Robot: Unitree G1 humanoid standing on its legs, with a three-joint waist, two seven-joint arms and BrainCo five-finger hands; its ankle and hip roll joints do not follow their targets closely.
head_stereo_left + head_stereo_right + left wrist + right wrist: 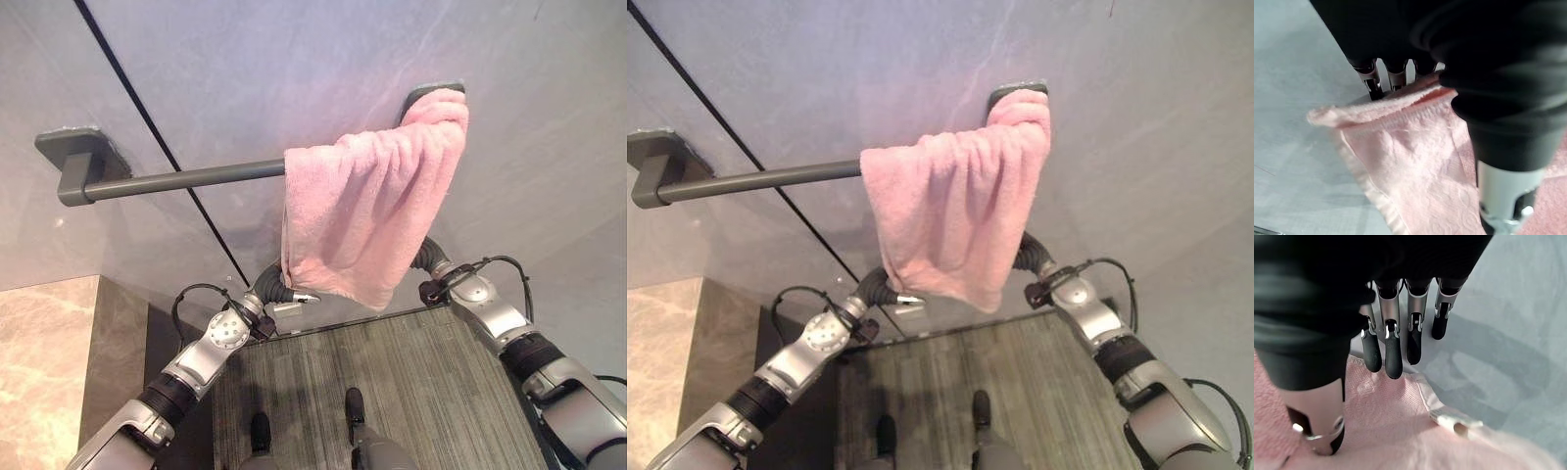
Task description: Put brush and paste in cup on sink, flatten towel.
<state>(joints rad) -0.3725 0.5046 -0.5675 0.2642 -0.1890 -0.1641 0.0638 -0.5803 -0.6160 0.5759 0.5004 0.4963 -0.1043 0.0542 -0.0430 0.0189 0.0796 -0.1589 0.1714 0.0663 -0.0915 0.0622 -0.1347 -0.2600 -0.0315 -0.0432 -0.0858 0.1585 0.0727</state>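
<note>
A pink towel (377, 206) hangs bunched up at the right end of a dark grey bar (186, 179) on the grey wall. Both hands reach up to its lower edge from below. My left hand (1397, 78) is open at the lower left hem, with the fingers behind the cloth and the thumb (1503, 186) in front. My right hand (1393, 357) is at the lower right corner of the towel (1400, 431). Its fingers are only slightly bent, with the dark tips showing just off the hem, and the thumb (1317, 440) rests on the cloth. A white label (1454, 421) sticks out of that hem.
The bar's left bracket (73, 157) sits far left on the wall, and a thin black seam (157, 137) runs diagonally behind the bar. A beige marble counter (39, 372) lies at the lower left. Grey striped flooring (411, 382) is below the towel.
</note>
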